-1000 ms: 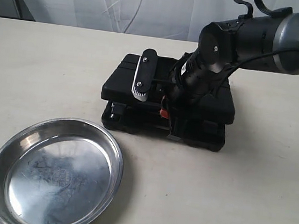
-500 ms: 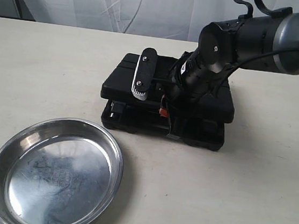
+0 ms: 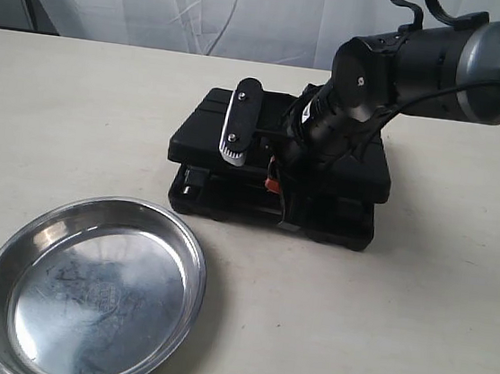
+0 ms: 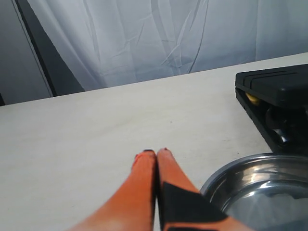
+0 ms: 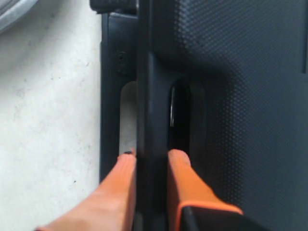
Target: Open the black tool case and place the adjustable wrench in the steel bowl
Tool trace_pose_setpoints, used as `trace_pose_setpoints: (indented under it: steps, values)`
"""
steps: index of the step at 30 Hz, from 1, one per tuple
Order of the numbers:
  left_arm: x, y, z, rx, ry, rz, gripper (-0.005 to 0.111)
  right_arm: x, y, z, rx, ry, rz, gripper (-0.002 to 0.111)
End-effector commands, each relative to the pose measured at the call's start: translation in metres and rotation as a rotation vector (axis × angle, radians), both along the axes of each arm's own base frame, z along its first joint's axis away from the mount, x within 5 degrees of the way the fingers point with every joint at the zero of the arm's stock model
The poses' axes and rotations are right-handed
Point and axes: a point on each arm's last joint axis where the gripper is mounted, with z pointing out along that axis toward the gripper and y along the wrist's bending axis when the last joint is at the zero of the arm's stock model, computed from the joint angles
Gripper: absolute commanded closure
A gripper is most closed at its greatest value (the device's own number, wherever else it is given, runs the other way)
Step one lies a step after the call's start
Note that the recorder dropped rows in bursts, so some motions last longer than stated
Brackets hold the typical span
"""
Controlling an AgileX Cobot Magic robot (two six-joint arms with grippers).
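Observation:
The black tool case [image 3: 281, 150] lies mid-table with its lid lifted a little off the base, leaving a gap along the front. My right gripper [image 3: 276, 176] is shut on the handle bar at the lid's front edge [image 5: 152, 156], one orange finger [image 5: 126, 166] on each side of the bar. The steel bowl [image 3: 93, 291] sits empty at the front left, also seen beside my left gripper [image 4: 156, 153] as a shiny rim [image 4: 240, 168]. That gripper is shut and empty, well above the table. The adjustable wrench is not recognisable; the case's inside is mostly hidden.
A black and silver bar-shaped camera is mounted on the right gripper. The right arm [image 3: 408, 70] reaches in from the upper right over the case. A white curtain [image 3: 208, 2] hangs behind the table. The case's open side [image 4: 274, 120] faces the left wrist camera.
The right gripper has hardly moved; the case has shifted very slightly, its gap about the same. The bowl has stayed put.

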Motion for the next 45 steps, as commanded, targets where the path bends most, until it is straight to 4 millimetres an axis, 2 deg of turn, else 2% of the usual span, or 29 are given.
trace_pose_setpoints:
  steps: [1, 7, 8, 9, 12, 15, 20, 23, 28, 33, 36, 39, 45]
  values:
    - [0.001, -0.001, 0.008, 0.002, -0.103, -0.017, 0.107, 0.005, 0.000, 0.010, 0.024, -0.068, 0.004, 0.109]
    - [-0.002, 0.003, 0.035, -0.639, -0.400, -0.003, 0.107, 0.005, 0.000, 0.010, 0.026, -0.071, 0.004, 0.109]
    - [-0.002, 0.005, 0.034, -0.788, -0.386, 0.009, 0.107, 0.005, 0.000, 0.010, 0.028, -0.074, 0.003, 0.109]
    - [-0.002, 0.005, 0.032, -0.841, -0.374, 0.014, 0.107, 0.005, 0.000, 0.010, 0.028, -0.075, 0.003, 0.109]
    - [-0.001, 0.003, 0.028, -0.898, -0.310, 0.011, 0.107, 0.006, 0.000, 0.010, 0.031, -0.078, 0.003, 0.109]
    - [-0.002, -0.002, 0.034, -0.909, -0.257, -0.019, 0.107, 0.006, 0.000, 0.010, 0.030, -0.081, 0.004, 0.109]
    - [-0.001, -0.002, 0.069, -0.747, -0.294, -0.038, 0.107, 0.007, 0.001, 0.011, 0.036, -0.090, 0.003, 0.109]
    - [0.009, -0.004, 0.089, -0.717, -0.239, -0.033, 0.107, 0.007, 0.001, 0.011, 0.036, -0.090, 0.003, 0.109]
    - [0.051, -0.010, 0.101, -0.683, 0.050, 0.010, 0.107, 0.007, 0.001, 0.011, 0.036, -0.090, 0.003, 0.109]
    - [0.114, -0.019, 0.102, -0.605, 0.405, 0.034, 0.107, 0.007, 0.001, 0.011, 0.040, -0.097, 0.002, 0.109]
    - [0.156, -0.024, 0.090, -0.562, 0.558, 0.024, 0.107, 0.007, 0.001, 0.011, 0.040, -0.097, 0.002, 0.109]
    - [0.189, -0.031, 0.072, -0.577, 0.691, -0.008, 0.107, 0.007, 0.001, 0.011, 0.040, -0.097, 0.002, 0.109]
    - [0.237, -0.045, 0.024, -0.628, 0.922, -0.126, 0.107, 0.007, 0.001, 0.011, 0.041, -0.098, 0.002, 0.109]
